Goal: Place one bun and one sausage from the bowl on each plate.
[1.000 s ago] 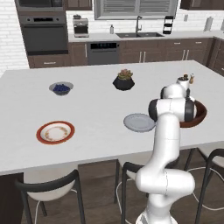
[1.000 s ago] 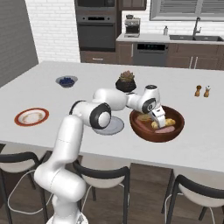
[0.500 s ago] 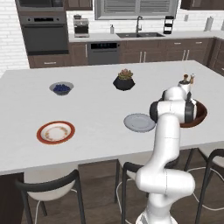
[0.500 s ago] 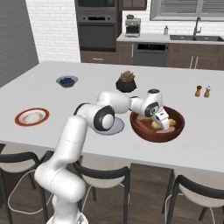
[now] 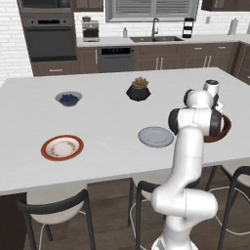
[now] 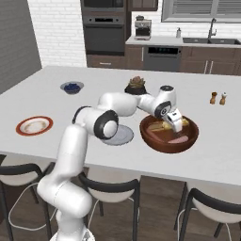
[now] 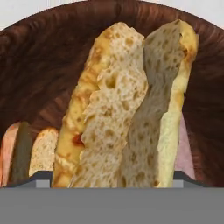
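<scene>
Fingers have the split bun [image 7: 127,109] between them and have lifted it off the bottom of the bowl; gripper [image 6: 175,123] looks wide but the pads are on the bread.

Bowl is at the right end of the island, just right of the grey plate [image 6: 117,135]. Red-rimmed plate [image 6: 34,125] is well apart, far left. Neither plate has food on it.

Hand view: bun fills the frame, open crumb facing the camera. Second bun [image 7: 43,151] and a pink sausage [image 7: 8,148] at lower left, another sausage [image 7: 186,148] behind on the right.

Handling, my read:
- bun is light, soft, crushable, so go gentle on the squeeze
- grip across the crust sides near mid-length, not the crumb
- crust is rough, slip unlikely
- sausages smoother and rounder, likelier to roll
</scene>
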{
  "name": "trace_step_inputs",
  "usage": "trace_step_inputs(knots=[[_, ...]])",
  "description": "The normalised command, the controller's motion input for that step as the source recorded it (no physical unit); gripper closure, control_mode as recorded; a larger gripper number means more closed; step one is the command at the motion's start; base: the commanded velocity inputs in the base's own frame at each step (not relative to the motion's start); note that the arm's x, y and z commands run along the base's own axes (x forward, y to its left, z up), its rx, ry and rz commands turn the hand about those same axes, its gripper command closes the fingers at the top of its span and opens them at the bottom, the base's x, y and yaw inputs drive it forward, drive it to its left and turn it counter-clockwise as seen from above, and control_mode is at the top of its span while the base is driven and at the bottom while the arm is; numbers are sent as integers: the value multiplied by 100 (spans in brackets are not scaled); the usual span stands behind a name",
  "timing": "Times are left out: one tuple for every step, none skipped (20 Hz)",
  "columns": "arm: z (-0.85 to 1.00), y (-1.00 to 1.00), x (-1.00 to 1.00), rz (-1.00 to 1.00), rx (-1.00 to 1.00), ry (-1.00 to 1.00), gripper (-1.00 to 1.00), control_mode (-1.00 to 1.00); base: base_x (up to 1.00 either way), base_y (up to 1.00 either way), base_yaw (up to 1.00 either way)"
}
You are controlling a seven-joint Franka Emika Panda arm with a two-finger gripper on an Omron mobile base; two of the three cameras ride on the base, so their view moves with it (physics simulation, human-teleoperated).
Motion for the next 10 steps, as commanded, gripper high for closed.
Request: trace_step_inputs(knots=[[100,100,-79,10,0,-20,100,-100,0,0,0],[100,100,-81,11,0,-17,100,-100,0,0,0],[100,100,-89,13,0,-17,100,-100,0,0,0],[100,100,-99,14,0,-18,100,-100,0,0,0],[92,100,-100,16,-2,-22,100,-100,0,0,0],[79,100,-100,17,-3,-21,100,-100,0,0,0],[68,100,-100,18,-4,-20,100,-100,0,0,0],[54,100,-100,20,-5,-18,100,-100,0,0,0],[34,100,-87,23,-7,-14,100,-100,0,0,0],[12,100,-67,23,-13,-15,100,-100,0,0,0]])
